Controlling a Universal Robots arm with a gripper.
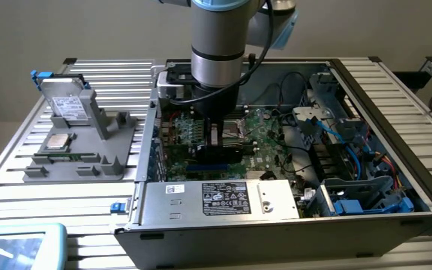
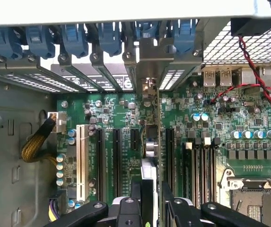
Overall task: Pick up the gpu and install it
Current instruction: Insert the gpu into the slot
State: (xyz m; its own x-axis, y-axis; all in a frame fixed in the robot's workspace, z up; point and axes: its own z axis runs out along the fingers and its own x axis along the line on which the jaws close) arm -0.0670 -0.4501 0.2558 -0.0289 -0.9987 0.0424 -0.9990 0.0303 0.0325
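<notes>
My gripper [image 1: 214, 134] hangs inside the open computer case [image 1: 396, 146], low over the green motherboard [image 1: 265, 132]. It is shut on the gpu [image 1: 220, 153], which shows as a dark flat card standing on edge just under the fingers. In the wrist view the gpu [image 2: 149, 142] is seen edge-on as a thin strip between the black fingers [image 2: 136, 191] of the gripper [image 2: 150, 198]. It runs along the black expansion slots [image 2: 117, 161], and its silver bracket end reaches the rear slot openings [image 2: 147, 71]. I cannot tell whether the card's edge sits in a slot.
A grey fixture [image 1: 81, 163] at the exterior view's left holds a silver hard drive [image 1: 69, 104] and a processor chip [image 1: 57, 142]. The power supply [image 1: 224, 198] lies along the case front, with blue cables [image 1: 351, 152] at the right. The processor socket [image 2: 253, 198] and red-black wires [image 2: 253, 71] are close by.
</notes>
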